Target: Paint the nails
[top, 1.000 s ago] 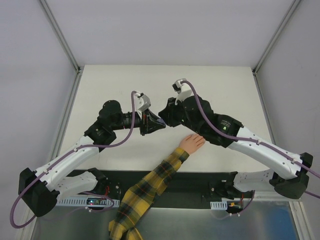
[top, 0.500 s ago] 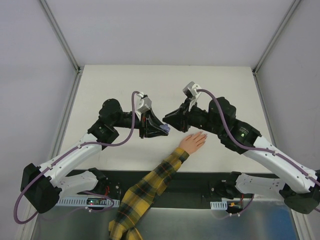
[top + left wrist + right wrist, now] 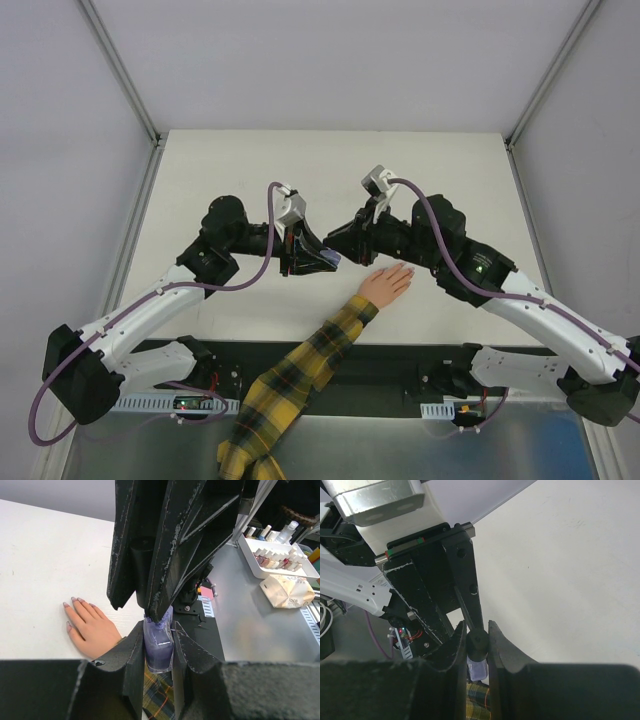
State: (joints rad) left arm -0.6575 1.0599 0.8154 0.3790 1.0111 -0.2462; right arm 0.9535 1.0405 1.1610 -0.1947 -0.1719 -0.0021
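Note:
A small peach hand point(image 3: 386, 284) lies palm down on the white table, its arm in a yellow-and-black plaid sleeve point(image 3: 292, 378). In the left wrist view the hand point(image 3: 89, 628) shows its tiny pale nails point(image 3: 73, 599) at the fingertips. My left gripper point(image 3: 322, 259) is shut on a small purple bottle point(image 3: 159, 648), held above the table left of the hand. My right gripper point(image 3: 341, 245) meets it from the right and is shut on the bottle's dark cap point(image 3: 477, 643). The purple bottle point(image 3: 478, 669) shows below the cap.
A black base strip point(image 3: 350, 365) runs along the near table edge. Off the table, the left wrist view shows a white tray point(image 3: 260, 568) with several polish bottles and a pale bag point(image 3: 288, 591). Metal frame posts stand at the far corners.
My right arm has swung out to the right and turned its wrist while its fingers stayed at the bottle's cap. My left gripper has shifted slightly toward the hand. The hand has not moved.

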